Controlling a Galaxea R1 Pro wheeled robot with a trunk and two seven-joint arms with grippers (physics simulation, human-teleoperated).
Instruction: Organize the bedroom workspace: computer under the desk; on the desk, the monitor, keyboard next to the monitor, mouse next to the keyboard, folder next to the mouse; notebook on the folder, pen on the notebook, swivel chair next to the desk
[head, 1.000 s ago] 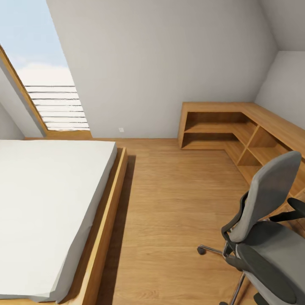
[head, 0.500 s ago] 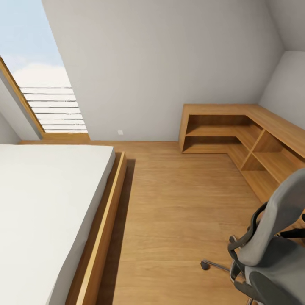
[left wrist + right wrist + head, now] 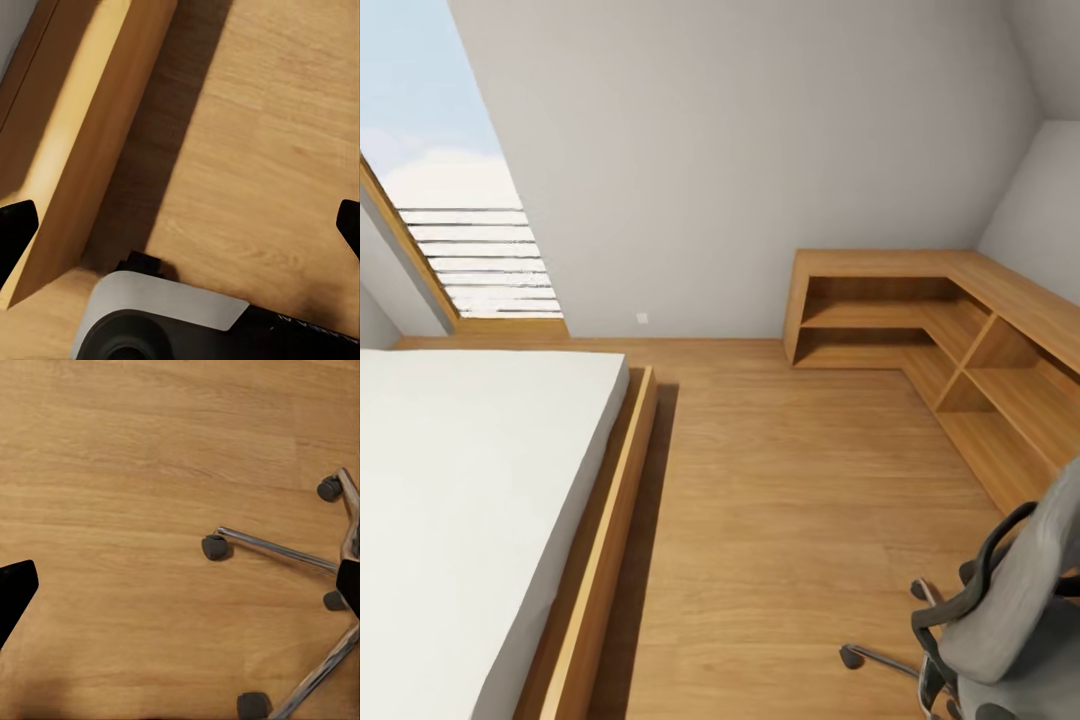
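swivel chair (image 3: 1015,600) upright, backrest leaning toward corner shelving (image 3: 930,320)

left end effector (image 3: 180,217): fingers spread wide | right end effector (image 3: 180,577): fingers spread wide

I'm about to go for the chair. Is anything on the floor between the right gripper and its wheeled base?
Nothing visible. In the right wrist view only bare wood floor lies between the open right gripper and the swivel chair base; the nearest castor stands unobstructed.

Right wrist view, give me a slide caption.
Open right gripper above wooden floor beside swivel chair chrome castor base.
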